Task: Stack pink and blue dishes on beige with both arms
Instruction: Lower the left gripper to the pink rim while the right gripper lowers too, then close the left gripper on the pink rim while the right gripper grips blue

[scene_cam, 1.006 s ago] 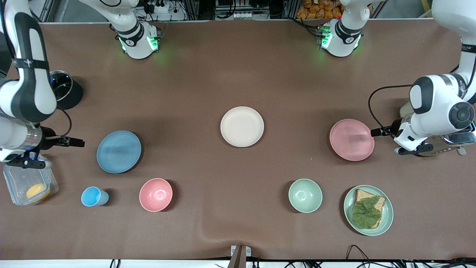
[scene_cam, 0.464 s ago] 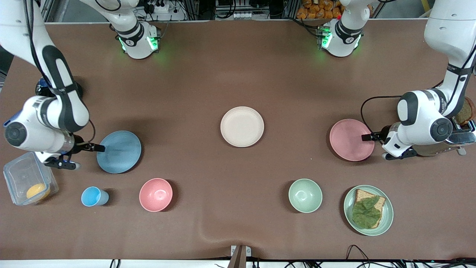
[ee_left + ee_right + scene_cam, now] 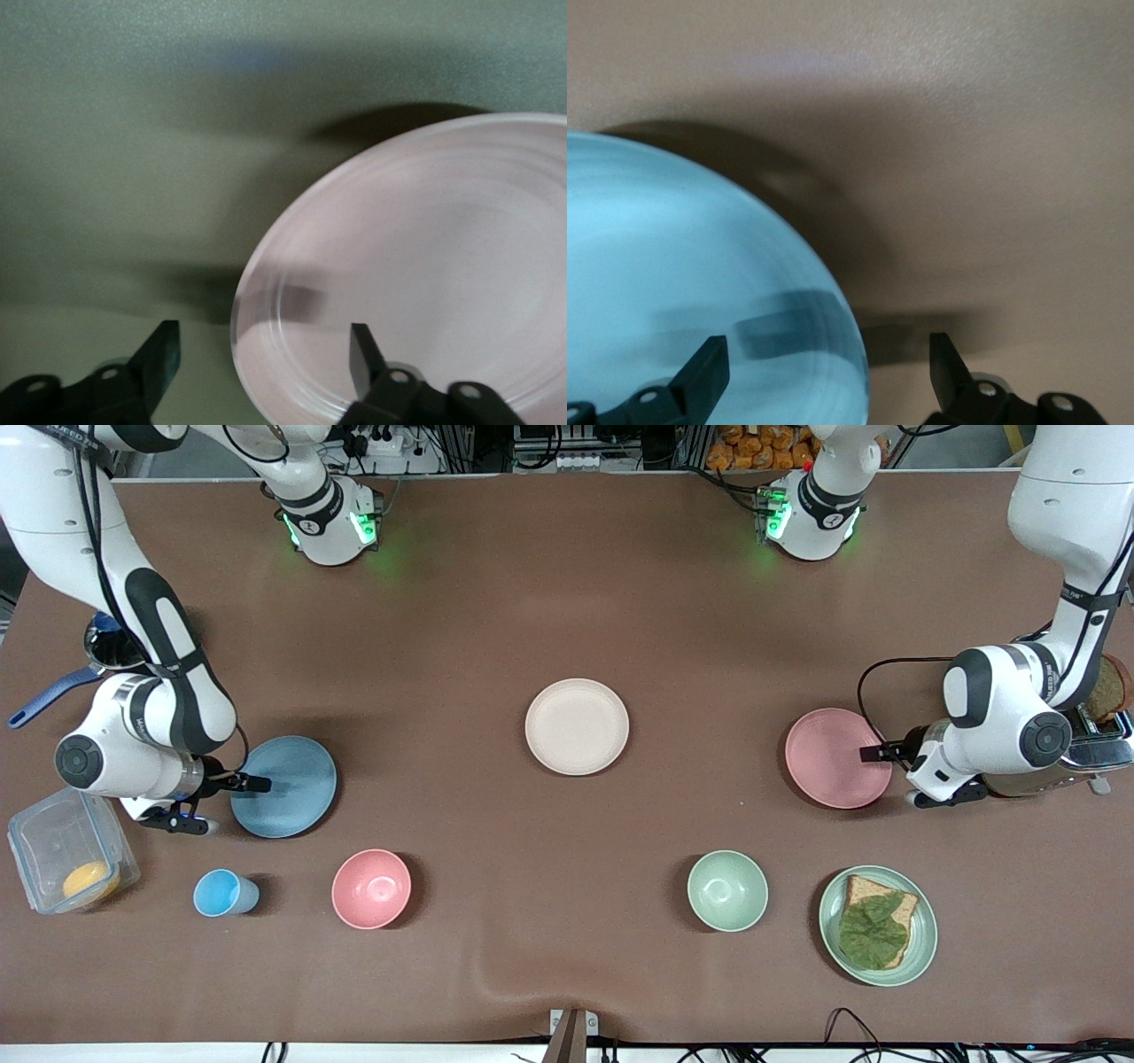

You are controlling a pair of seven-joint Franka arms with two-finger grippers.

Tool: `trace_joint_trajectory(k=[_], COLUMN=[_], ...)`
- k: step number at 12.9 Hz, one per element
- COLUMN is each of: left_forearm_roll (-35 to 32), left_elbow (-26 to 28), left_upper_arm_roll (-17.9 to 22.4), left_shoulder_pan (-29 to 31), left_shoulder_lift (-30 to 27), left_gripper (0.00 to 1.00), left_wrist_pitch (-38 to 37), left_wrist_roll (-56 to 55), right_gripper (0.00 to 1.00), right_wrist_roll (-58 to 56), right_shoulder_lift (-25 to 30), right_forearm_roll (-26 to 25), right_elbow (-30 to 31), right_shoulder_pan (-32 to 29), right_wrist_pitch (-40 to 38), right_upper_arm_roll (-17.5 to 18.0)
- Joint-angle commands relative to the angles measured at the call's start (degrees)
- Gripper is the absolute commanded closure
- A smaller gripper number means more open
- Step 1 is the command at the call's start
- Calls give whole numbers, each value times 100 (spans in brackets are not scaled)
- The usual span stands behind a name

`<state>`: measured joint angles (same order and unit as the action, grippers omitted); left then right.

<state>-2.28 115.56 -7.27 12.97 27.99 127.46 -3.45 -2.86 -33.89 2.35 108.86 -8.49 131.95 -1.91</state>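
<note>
Both tools straddle plate rims, so each coming grasp turns on one finger going over the rim and one under it. The right tool (image 3: 257, 784) is open at the edge of the blue plate (image 3: 288, 779) toward the right arm's end of the table (image 3: 567, 602); the right wrist view shows the rim between its spread fingers. The left tool (image 3: 873, 754) is likewise open at the pink plate's (image 3: 833, 757) edge toward the left arm's end. The beige plate (image 3: 577, 726) lies mid-table between the two, a little farther from the front camera. Neither plate looks lifted yet.
</note>
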Motion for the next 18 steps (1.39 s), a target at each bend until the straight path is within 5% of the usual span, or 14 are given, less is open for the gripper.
trace_joint_trajectory(k=[1, 5, 6, 7, 8, 10, 18], left_forearm_roll=[70, 61, 61, 61, 70, 105, 824], left_elbow=[-78, -86, -86, -86, -86, -86, -86], left_upper_arm_roll=[-11, -20, -20, -20, -28, -37, -703], left_shoulder_pan=[48, 66, 66, 66, 66, 66, 40], left_shoulder_lift=[119, 128, 128, 128, 119, 93, -776], left_gripper=[22, 44, 54, 64, 79, 100, 100], left_wrist_pitch=[95, 95, 95, 95, 95, 78, -905], left_wrist_roll=[99, 99, 108, 108, 108, 116, 530], right_gripper=[0, 0, 25, 76, 100, 100, 100], right_wrist_roll=[-128, -145, -136, -136, -145, -145, -163], right_shoulder_lift=[-12, -12, -12, -12, -3, 6, 163], right_forearm_roll=[117, 117, 125, 126, 126, 126, 117], right_elbow=[-111, -102, -102, -102, -102, -102, -111], right_shoulder_pan=[-109, -144, -144, -144, -144, -144, -74], right_wrist_pitch=[-82, -91, -91, -91, -91, -125, -406], right_upper_arm_roll=[68, 68, 68, 68, 68, 68, 68])
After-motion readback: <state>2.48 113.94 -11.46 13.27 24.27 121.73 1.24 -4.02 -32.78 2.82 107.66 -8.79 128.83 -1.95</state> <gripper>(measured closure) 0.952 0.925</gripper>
